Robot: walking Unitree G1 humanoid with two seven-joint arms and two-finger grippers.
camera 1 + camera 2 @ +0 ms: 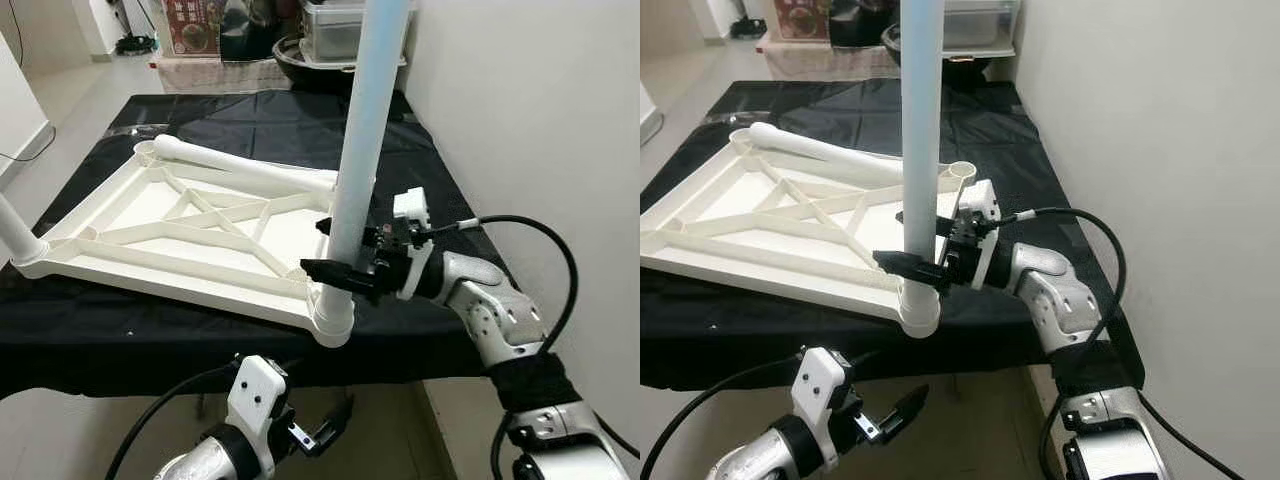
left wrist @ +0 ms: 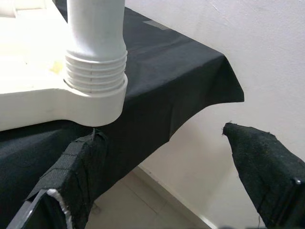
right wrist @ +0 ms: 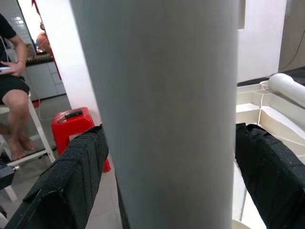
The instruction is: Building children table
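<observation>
White plastic tabletop (image 1: 170, 235) lies underside-up on black cloth-covered table (image 1: 440, 180). Right gripper (image 1: 335, 262) clamps upright white cylindrical leg (image 1: 362, 130) seated in near corner socket (image 1: 333, 320). Left gripper (image 1: 335, 422) is held in front of table edge, fingers apart, empty.

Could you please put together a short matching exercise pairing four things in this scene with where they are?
Things:
1. upright leg
2. loose leg
3. right gripper
4. left gripper

Places:
A. in front of the table edge, nothing between its fingers
B. standing in the near corner socket of the tabletop
C. lying flat across the upturned tabletop
D. on either side of the upright leg, just above the socket

Pairs: 1-B, 2-C, 3-D, 4-A
</observation>
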